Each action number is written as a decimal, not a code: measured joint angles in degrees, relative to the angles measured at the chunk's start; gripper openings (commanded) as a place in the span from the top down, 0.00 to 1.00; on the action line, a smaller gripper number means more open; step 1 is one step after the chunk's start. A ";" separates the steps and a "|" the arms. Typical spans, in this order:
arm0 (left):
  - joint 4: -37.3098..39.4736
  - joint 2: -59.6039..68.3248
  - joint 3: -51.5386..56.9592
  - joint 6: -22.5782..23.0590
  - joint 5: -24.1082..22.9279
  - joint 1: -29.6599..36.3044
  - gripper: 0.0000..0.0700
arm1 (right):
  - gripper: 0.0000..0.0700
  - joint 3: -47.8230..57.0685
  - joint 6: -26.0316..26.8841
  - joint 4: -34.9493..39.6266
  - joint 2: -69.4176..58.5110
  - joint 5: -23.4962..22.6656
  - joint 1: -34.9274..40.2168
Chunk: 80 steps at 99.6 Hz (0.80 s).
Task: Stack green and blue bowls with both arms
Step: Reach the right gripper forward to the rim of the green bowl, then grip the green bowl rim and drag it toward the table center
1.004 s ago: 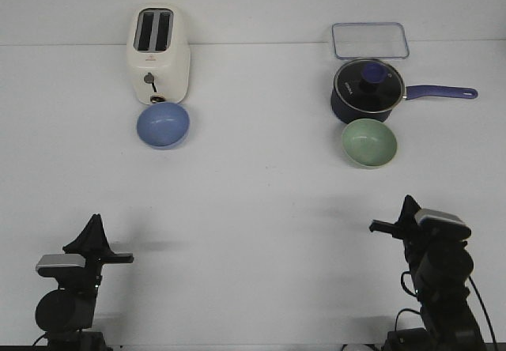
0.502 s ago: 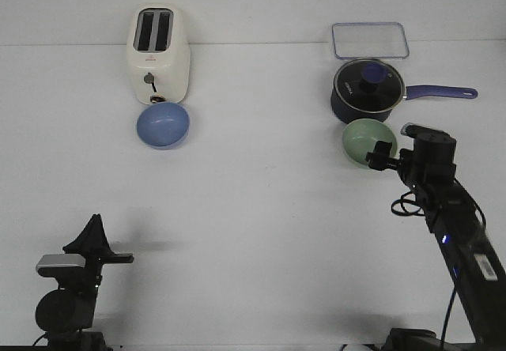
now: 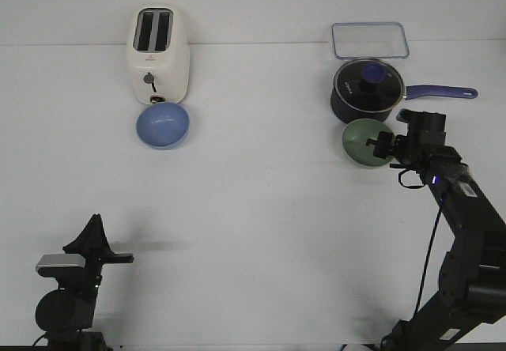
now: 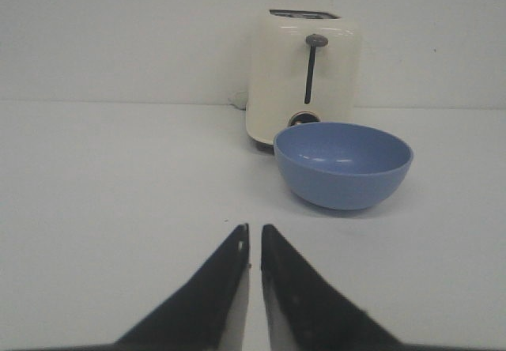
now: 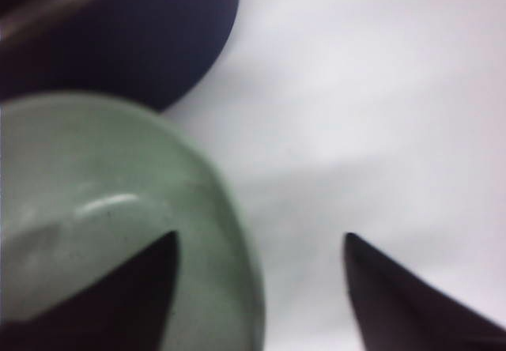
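right end effector (image 3: 383, 146): fingers apart, straddling green bowl's rim
left end effector (image 4: 253, 244): fingers together, near desk (image 3: 253, 209) edge
green bowl (image 3: 365, 143): touching saucepan (image 3: 365, 90)
blue bowl (image 3: 163, 124): in front of toaster (image 3: 158, 54)

Right hand (image 3: 385, 146) now astride green bowl (image 3: 361, 141) rim.

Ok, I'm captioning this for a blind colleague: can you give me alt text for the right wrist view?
Close-up of the open right gripper straddling the rim of the green bowl, one dark finger inside the bowl and the other outside over the white table. The navy saucepan sits blurred just behind the bowl.
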<state>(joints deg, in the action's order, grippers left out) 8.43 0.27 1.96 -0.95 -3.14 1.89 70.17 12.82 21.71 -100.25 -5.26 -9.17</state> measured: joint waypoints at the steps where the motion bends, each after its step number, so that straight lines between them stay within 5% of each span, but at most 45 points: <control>1: 0.00 0.00 0.00 0.00 0.00 0.00 0.98 | 0.95 0.00 0.00 0.11 -0.09 -0.20 0.00; 28: 0.00 0.00 0.00 0.00 0.00 0.00 0.98 | 1.00 0.72 -0.55 1.25 0.70 -1.51 -0.33; 54: 0.00 0.00 0.00 0.00 0.00 0.00 0.98 | 1.00 0.96 -0.61 6.49 15.19 -8.85 -0.79; 80: 0.00 0.00 0.00 0.00 0.00 0.00 0.98 | 1.00 -3.19 -0.59 11.93 30.18 -9.94 8.24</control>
<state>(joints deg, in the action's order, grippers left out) 8.43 0.27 1.96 -0.95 -3.14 1.89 66.98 12.23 33.65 -70.06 -15.20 -0.93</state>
